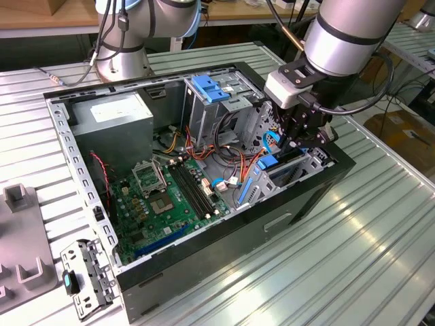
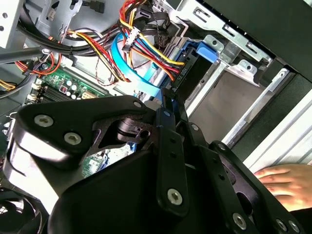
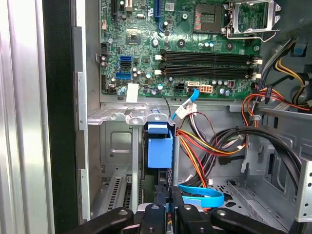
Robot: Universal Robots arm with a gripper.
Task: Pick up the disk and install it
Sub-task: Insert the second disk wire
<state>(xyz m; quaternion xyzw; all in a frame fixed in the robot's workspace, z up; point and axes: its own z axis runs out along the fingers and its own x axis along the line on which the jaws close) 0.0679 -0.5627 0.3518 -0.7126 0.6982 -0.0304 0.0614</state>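
Gripper [image 1: 297, 141] jaws: we read them closed on bright blue cable beside grey-metal disk with bright blue plastic rails [image 3: 160, 148], standing on edge in drive bay at open black computer case's [image 1: 299, 204] front corner, hand [image 2: 285, 181] nearby

1. The exterior view looks down at an angle from off the arm, far enough back to take in the whole open computer case [image 1: 204, 204] on the slatted table [image 1: 353, 251].
2. The first wrist view looks straight down into the case from close above, over the gripper [image 3: 165, 214] toward the motherboard [image 3: 195, 48].
3. The second wrist view sits closer still, behind the gripper [image 2: 163, 105], looking slantwise across the case interior.
4. All three share the blue-railed disk [image 1: 272, 164] [image 2: 197, 58] [image 3: 160, 146] in its bay inside the case.
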